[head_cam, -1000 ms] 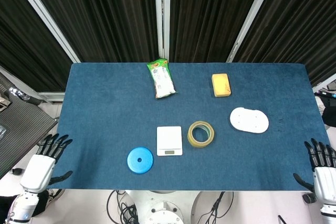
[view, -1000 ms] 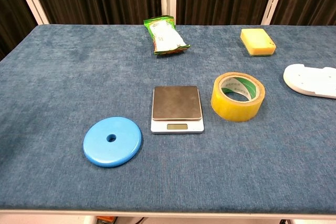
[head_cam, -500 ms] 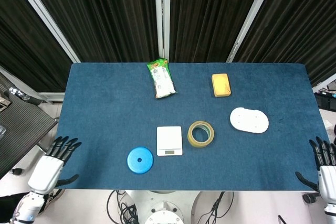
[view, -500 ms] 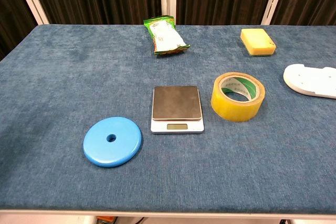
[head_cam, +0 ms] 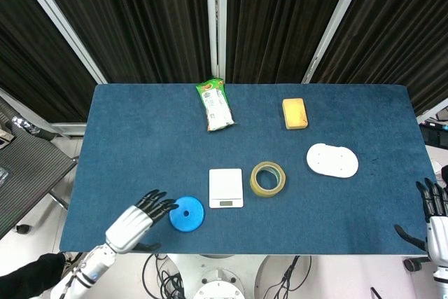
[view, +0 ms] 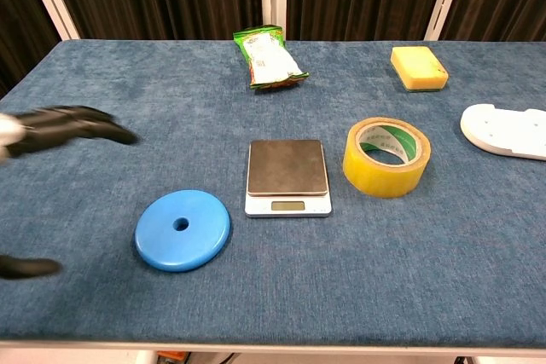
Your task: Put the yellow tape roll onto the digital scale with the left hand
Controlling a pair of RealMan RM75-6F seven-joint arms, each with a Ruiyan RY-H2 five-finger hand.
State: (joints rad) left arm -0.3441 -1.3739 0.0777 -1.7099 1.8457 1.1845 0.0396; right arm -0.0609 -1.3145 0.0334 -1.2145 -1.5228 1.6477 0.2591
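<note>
Blue tabletop (head_cam: 126, 145): tape roll (head_cam: 268, 178) (print unreadable) beside scale (head_cam: 226, 188).

Black pleated curtains (head_cam: 147, 19) with white frame bars (head_cam: 215, 22) hang behind the blue-covered table (head_cam: 140, 138)

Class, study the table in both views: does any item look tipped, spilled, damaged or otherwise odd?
Nothing stands out. The tape roll lies flat beside the scale, apart from it. The blue disc, snack packet, sponge and white plate rest flat and intact. The left hand holds nothing.
</note>
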